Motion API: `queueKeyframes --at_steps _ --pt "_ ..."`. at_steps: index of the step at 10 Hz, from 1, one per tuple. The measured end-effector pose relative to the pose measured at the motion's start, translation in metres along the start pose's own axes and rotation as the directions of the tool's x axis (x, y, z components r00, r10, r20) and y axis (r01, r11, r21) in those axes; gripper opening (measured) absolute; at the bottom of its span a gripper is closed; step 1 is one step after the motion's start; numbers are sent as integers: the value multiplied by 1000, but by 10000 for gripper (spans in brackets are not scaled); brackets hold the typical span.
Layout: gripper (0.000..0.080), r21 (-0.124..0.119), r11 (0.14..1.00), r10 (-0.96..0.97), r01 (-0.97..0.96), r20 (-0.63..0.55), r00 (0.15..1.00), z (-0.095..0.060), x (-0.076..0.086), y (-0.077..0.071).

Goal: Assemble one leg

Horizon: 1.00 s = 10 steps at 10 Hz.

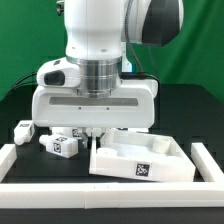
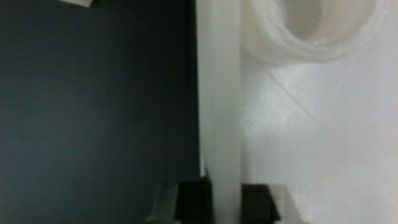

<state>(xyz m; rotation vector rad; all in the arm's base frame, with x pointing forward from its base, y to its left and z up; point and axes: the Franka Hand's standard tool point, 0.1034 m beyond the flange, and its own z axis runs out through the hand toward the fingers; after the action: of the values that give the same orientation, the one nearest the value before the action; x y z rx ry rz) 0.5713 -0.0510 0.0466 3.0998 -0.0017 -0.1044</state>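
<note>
— How is the pincer set, and on what?

— In the wrist view the pincer (image 2: 222,202) is seen clamped on the upright side wall of the white tray-like panel (image 1: 118,168). One dark finger (image 2: 182,203) is pressed to the wall's outer face and the other to its inner face. In the exterior view the fingertips are set on either side of the panel's left wall.

— What is held inside the panel?

— Only its own white floor is shown, bounded by low walls. A round raised ring (image 2: 311,35) is seen on that floor in the wrist view. A black-and-white tag is carried on the outside of the front wall.

— And where is the leg found?

— The leg (image 1: 62,144) is laid on the dark bench (image 2: 89,120), outside the panel and just beside its corner on the exterior view's left, below the arm's wide white body. It is not touched by the pincer. A second small tagged block (image 1: 22,130) is laid farther to the exterior view's left, apart from the leg.

— Is anything placed around them?

— A white rail (image 1: 100,195) is run along the bench's near edge.
</note>
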Motion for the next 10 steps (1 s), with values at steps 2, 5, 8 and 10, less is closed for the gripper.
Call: queueKeyframes --at_steps 2,5,8,10 --pt "55 0 1000 0 0 2 1000 1 -1 0" --pt "55 -5 1000 26 -26 7 1000 6 9 -5" --pt "55 -4 999 41 -41 39 998 13 11 -7" --pt "55 -4 999 54 -54 55 997 17 11 -11"
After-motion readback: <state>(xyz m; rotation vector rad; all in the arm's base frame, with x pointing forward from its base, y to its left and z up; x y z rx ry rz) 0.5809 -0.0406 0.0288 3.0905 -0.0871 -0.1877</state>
